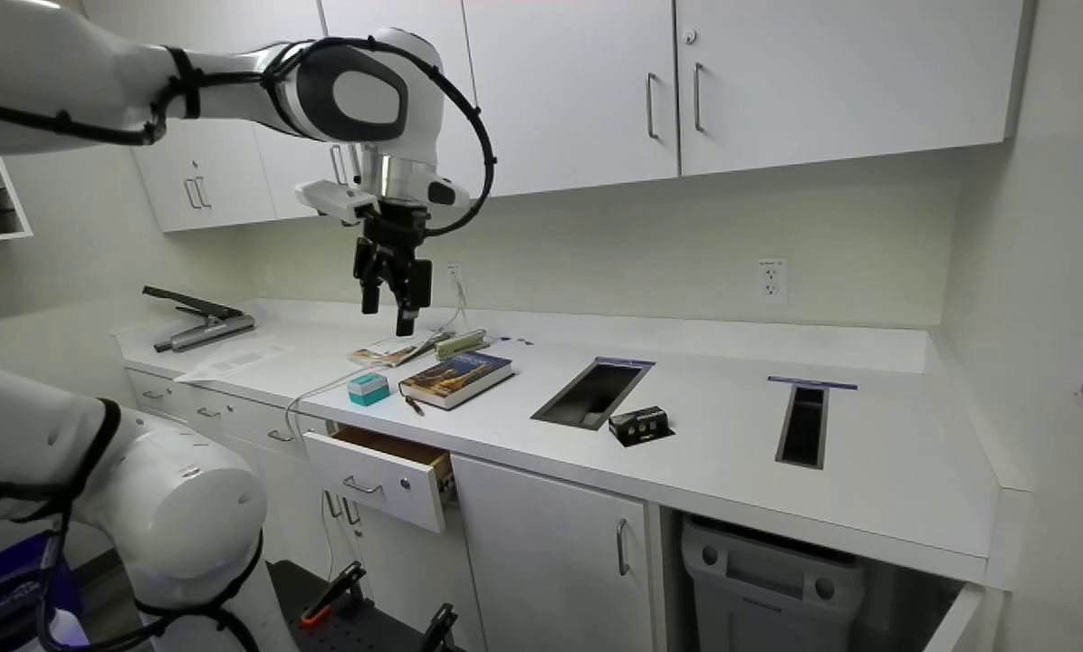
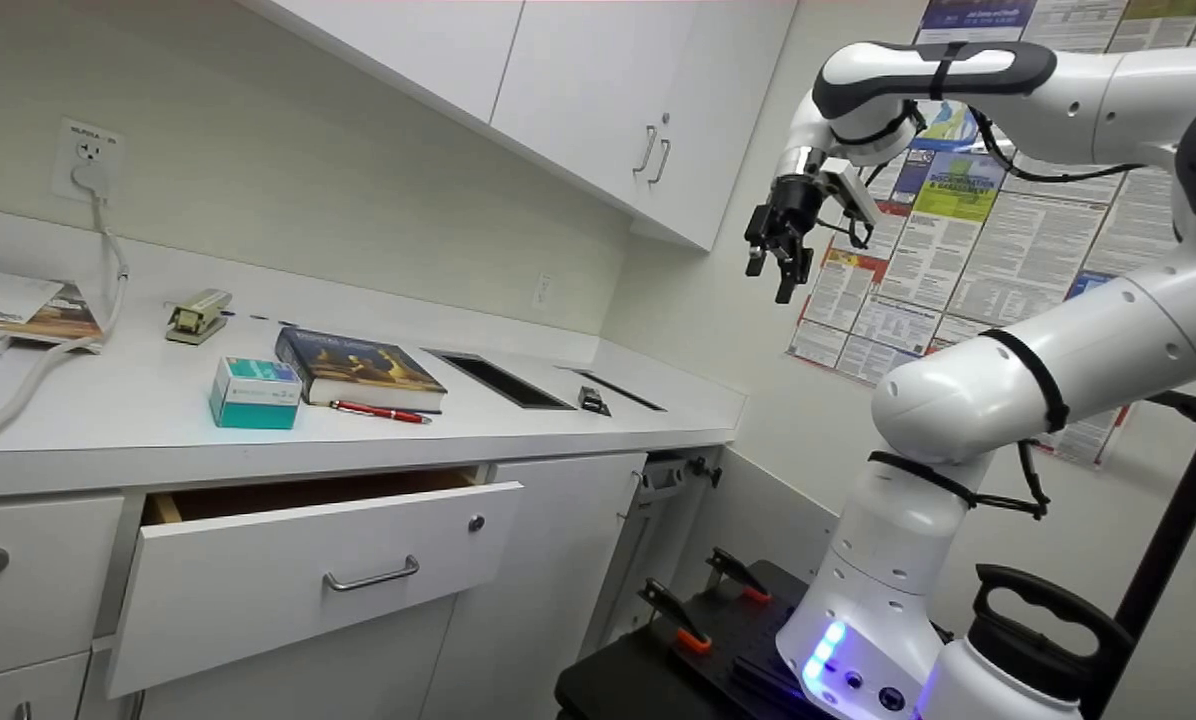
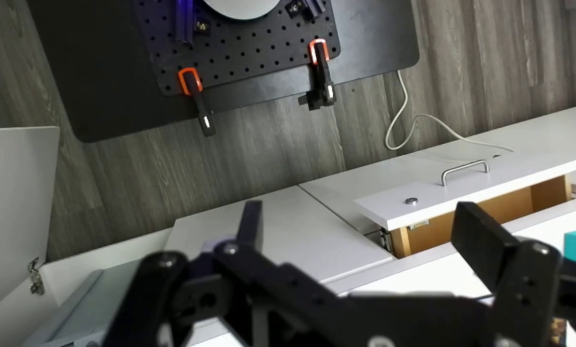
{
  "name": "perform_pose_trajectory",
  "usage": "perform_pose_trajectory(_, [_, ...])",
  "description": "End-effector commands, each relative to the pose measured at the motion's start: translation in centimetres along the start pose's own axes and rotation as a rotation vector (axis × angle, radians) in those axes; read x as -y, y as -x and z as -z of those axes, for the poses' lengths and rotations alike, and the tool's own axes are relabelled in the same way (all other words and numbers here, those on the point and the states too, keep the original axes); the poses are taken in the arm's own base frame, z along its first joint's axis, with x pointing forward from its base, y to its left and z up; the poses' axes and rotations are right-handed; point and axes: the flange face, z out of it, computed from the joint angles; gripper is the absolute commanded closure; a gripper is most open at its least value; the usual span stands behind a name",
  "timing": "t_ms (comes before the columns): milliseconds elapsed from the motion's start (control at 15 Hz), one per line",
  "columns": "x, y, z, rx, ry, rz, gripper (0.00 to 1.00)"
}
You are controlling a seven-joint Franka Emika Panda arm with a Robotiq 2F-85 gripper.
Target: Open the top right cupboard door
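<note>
Well — cupboard door [image 1: 845,74] flat, closed | silver handle [image 1: 697,97] | black pincer [image 1: 388,312] (spread)

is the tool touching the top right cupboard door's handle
Apart. An exterior view shows the tool hanging lower and off to one side of the handle, with wall and a neighbouring cupboard door visible between them.

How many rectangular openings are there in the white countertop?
2. The wider opening lies beside the small black box; the narrower opening lies nearer the side wall. Any beneath the book or papers would be hidden.
</note>
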Motion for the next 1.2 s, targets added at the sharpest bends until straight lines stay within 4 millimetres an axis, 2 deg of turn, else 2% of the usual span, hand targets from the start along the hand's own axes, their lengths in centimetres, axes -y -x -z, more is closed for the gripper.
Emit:
perform_pose_trajectory(0, [-1.5,-1.0,3.0,-0.093,-0.008,0.023,0.0])
perform_pose_trajectory(400, [-4.9,-2.1,12.1,-0.34,0.079,0.22,0.0])
perform_pose_trajectory(533, [-5.9,-2.4,14.3,-0.387,0.131,0.285,0.0])
perform_pose_trajectory(600, [-6.3,-1.9,14.3,-0.359,0.116,0.267,0.0])
perform_pose_trajectory(667, [-5.9,-1.3,13.2,-0.376,0.091,0.246,0.0])
perform_pose_trajectory(933, [-6.4,-1.8,13.8,-0.38,0.096,0.249,0.0])
perform_pose_trajectory(1067, [-6.2,-3.3,14.9,-0.463,0.082,0.244,0.0])
perform_pose_trajectory(1133, [-6.1,-4.3,16.1,-0.528,0.073,0.227,0.0])
